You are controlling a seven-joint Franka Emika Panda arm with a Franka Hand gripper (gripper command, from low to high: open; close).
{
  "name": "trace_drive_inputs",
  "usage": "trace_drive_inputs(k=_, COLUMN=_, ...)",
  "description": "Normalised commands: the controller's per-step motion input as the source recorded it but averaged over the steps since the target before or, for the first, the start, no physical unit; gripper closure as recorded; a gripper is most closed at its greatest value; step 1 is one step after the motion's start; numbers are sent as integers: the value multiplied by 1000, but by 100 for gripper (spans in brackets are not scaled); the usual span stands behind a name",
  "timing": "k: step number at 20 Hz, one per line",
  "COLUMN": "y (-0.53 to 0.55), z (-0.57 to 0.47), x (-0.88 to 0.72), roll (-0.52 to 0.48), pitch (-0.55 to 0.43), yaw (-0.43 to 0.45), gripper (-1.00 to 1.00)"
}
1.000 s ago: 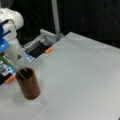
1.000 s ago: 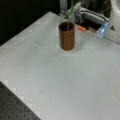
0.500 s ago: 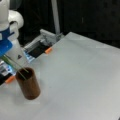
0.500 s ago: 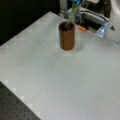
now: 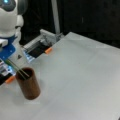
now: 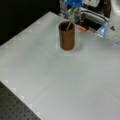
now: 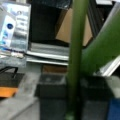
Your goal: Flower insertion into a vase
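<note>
Wrist view is mostly green stem (image 7: 76, 57) running top to bottom, with a leaf (image 7: 105, 47) off to the right. In both front views the blue gripper (image 5: 7, 50) pinches the flower stem (image 6: 70, 17) just above the brown vase (image 6: 67, 35), which stands on the table (image 5: 82, 75) near the arm's base. So we're mid-insertion I'd say: stem tip is inside the rim, tilted, arm leaning over it
</note>
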Motion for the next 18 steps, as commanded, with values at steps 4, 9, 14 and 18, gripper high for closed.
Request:
trace_drive_inputs(k=4, y=-84, z=182, x=258, roll=-118, pitch=455, yaw=-82, gripper=100)
trace_drive_inputs(k=9, y=-15, z=189, x=374, roll=-158, pitch=550, yaw=-98, gripper=100)
trace_drive_inputs(k=14, y=18, z=84, x=431, roll=-158, pitch=480, yaw=-127, gripper=100)
trace_drive_inputs(k=18, y=-20, z=26, x=364, roll=-115, pitch=377, yaw=-136, gripper=100)
